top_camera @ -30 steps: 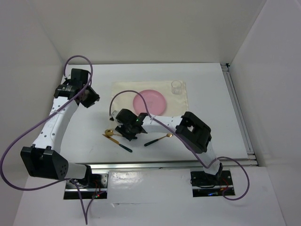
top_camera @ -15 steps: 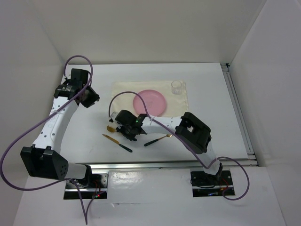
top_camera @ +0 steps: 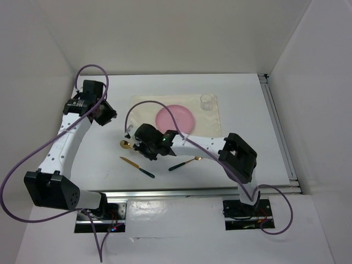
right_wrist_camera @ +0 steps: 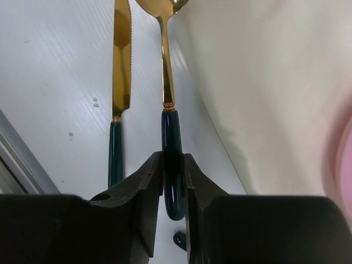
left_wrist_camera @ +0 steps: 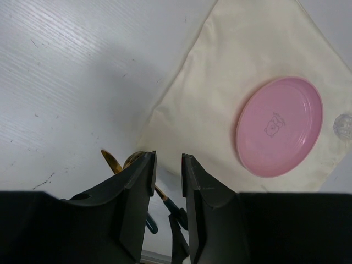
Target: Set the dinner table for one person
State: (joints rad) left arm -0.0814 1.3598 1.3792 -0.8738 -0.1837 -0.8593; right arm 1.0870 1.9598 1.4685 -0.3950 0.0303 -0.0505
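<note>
Dinner table (top_camera: 247,110): spoon (right_wrist_camera: 166,66) beside mat (right_wrist_camera: 264,82) edge

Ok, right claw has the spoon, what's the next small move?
Probably carry the spoon toward the cream mat and lay it beside the pink plate: the right claw is shut on its green handle, and the spoon is off the mat.

The dinner table (top_camera: 245,110) is white, flat, metal-railed.
</note>
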